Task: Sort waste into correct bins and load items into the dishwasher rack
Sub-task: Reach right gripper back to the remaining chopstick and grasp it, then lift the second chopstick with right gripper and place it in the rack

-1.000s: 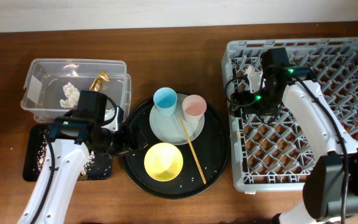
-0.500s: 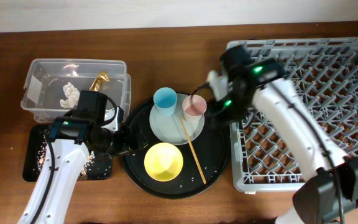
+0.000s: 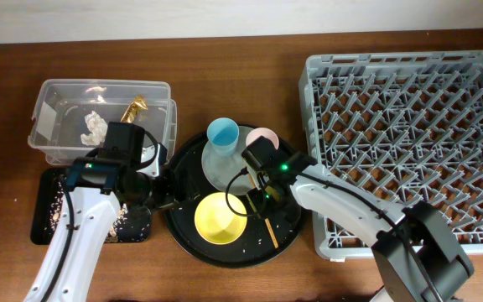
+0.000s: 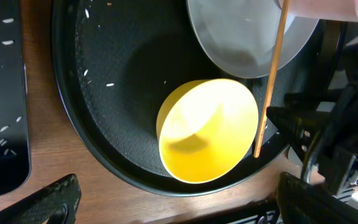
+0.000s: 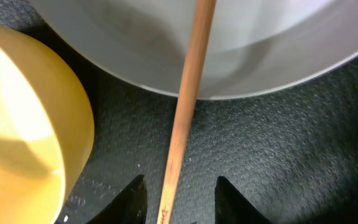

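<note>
Right arm has swung off the dishwasher rack [image 3: 401, 126] to the round black tray [image 3: 296, 220]. Right gripper [image 5: 182, 199] open, straddling the chopsticks [image 5: 188, 93] without clamping, just right of the yellow bowl [image 3: 220, 218]. Left gripper [image 4: 179, 208] wide open, empty, at the tray's left edge.

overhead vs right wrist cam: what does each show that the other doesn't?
Overhead only: dishwasher rack, clear tub holding tissue and foil wrapper, blue cup, pink cup. Right wrist only: right end effector open, fingers either side of the chopstick. Both: chopstick, yellow bowl, plate.
</note>
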`<action>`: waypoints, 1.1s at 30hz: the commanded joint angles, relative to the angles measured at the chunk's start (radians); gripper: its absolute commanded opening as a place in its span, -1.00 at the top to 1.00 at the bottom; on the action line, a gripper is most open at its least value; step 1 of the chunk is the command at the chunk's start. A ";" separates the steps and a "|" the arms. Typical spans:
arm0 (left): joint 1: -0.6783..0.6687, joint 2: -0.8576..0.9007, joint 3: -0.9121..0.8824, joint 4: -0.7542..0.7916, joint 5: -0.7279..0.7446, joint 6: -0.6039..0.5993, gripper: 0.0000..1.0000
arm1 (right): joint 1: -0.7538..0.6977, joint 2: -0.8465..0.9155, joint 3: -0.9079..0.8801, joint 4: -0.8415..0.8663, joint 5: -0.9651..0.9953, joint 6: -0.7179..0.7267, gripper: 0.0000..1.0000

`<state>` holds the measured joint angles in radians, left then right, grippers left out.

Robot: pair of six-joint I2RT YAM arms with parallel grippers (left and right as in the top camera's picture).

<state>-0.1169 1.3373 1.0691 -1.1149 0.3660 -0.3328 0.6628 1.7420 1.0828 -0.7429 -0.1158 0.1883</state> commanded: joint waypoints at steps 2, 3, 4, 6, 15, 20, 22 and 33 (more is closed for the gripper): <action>-0.003 -0.006 0.009 -0.001 0.007 0.005 -0.99 | 0.005 0.024 -0.035 0.030 0.015 0.013 0.30; -0.003 -0.006 0.009 -0.001 0.007 0.005 -0.99 | 0.005 0.024 -0.035 0.033 0.015 0.013 0.30; -0.003 -0.006 0.009 -0.001 0.007 0.005 -0.99 | 0.005 0.024 -0.035 0.037 0.016 0.012 0.29; -0.003 -0.006 0.009 -0.001 0.007 0.005 -0.99 | 0.005 0.029 -0.035 0.053 0.016 0.013 0.30; -0.003 -0.006 0.009 -0.001 0.007 0.005 -0.99 | 0.005 0.042 -0.036 0.090 0.020 0.013 0.31; -0.003 -0.006 0.009 -0.001 0.007 0.005 -0.99 | 0.004 0.060 -0.036 0.086 0.022 0.012 0.35; -0.003 -0.006 0.009 -0.001 0.007 0.005 -0.99 | 0.004 0.061 -0.036 0.085 0.024 0.012 0.43; -0.003 -0.006 0.009 -0.001 0.007 0.005 -0.99 | 0.004 0.051 0.084 -0.050 0.015 0.012 0.92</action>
<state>-0.1169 1.3373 1.0691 -1.1149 0.3660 -0.3325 0.6628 1.7950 1.0996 -0.7464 -0.1055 0.2024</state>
